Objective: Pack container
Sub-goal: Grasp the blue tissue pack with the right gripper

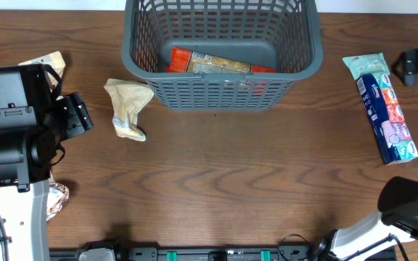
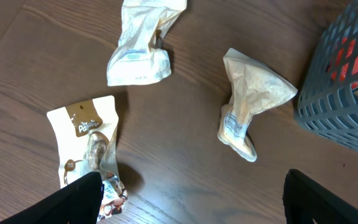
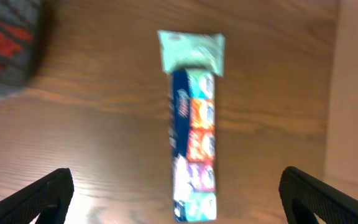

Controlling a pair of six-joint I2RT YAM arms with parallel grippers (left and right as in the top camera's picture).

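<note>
my left gripper (image 2: 201, 205) hangs wide open over the wooden table (image 2: 185, 168), with a crumpled tan packet (image 2: 247, 106) ahead. the grey slotted container (image 2: 340, 106) sits just beyond, to its right. my right gripper (image 3: 182, 208) is spread wide above a long multicoloured packet (image 3: 193, 134), the container well off left.

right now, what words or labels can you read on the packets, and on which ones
"Po": start of a word on the brown label of the white bag; the rest is unreadable.
Crumpled white wrapper: print too small.
Tan wrapper: too small.
Blue pack: blurred.
Orange pack in the basket: too small.
</note>
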